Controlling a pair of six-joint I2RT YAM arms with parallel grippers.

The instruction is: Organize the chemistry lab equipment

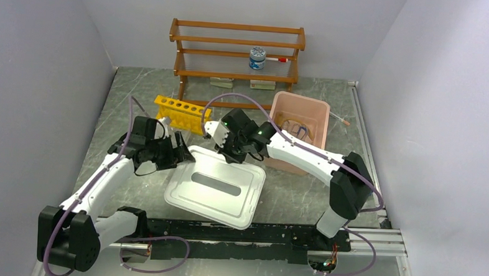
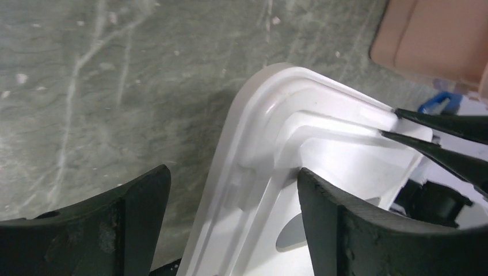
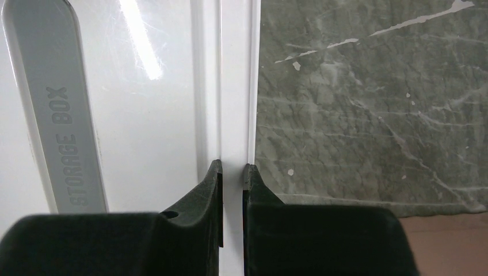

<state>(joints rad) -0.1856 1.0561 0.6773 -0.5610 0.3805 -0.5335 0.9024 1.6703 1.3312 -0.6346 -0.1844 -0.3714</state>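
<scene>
One lid [image 1: 226, 205] — right gripper [image 3: 232, 170] pinching its rim.

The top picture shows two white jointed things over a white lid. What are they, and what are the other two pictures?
They are two robot arms bolted at the edge of the table. A fixed camera above took the top picture; a small camera on each wrist took the others. The right pincer is shut on the rim of the white storage-box lid. The left pincer stands open astride the lid's edge, holding nothing. Behind lie a yellow test-tube rack, a pink bin and a wooden shelf.
</scene>
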